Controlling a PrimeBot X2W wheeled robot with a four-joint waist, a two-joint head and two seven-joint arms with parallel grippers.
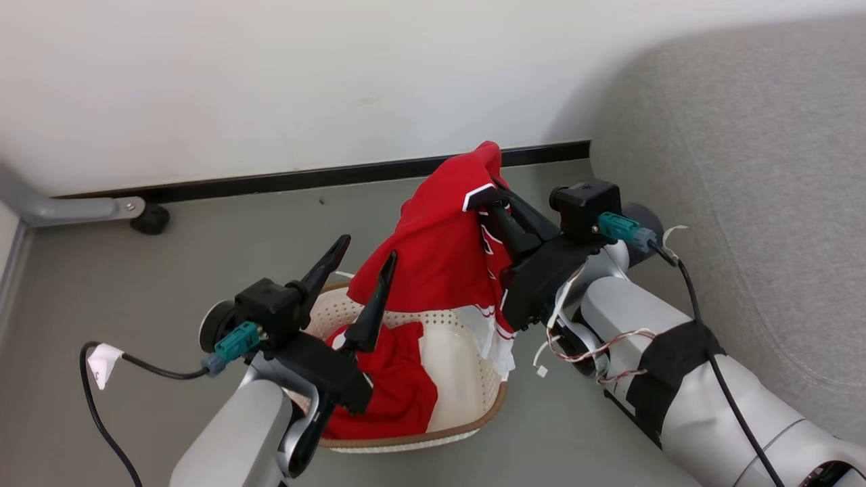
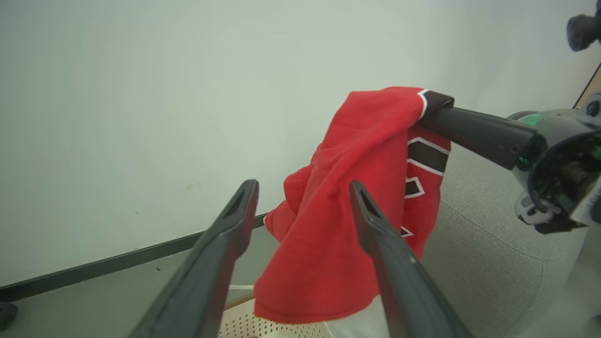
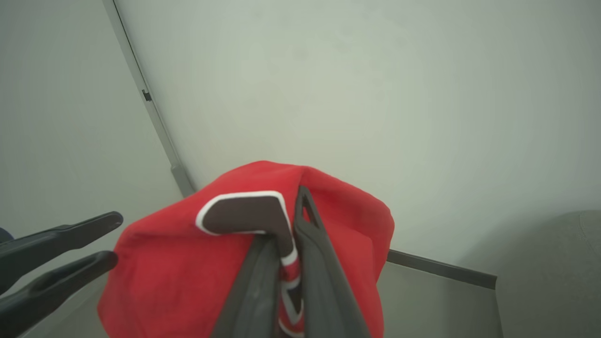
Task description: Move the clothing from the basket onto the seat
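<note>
My right gripper (image 1: pixel 492 196) is shut on a red jersey (image 1: pixel 440 257) with black white-edged numerals, holding it up so it drapes over the far side of the cream basket (image 1: pixel 467 379). The same jersey (image 2: pixel 347 206) hangs from the right fingers (image 2: pixel 474 131) in the left wrist view, and in the right wrist view the fabric (image 3: pixel 188 263) is pinched in my right gripper (image 3: pixel 291 220). A second red garment (image 1: pixel 392 385) lies in the basket. My left gripper (image 1: pixel 369 249) hovers open over the basket's near left, empty. The grey seat (image 1: pixel 764 203) is to the right.
A white wall with a black baseboard (image 1: pixel 270 181) runs behind the basket. A grey metal leg with a black caster (image 1: pixel 150 218) stands at the far left. A black cable (image 1: pixel 101 406) hangs from my left wrist. Grey floor (image 1: pixel 135 284) surrounds the basket.
</note>
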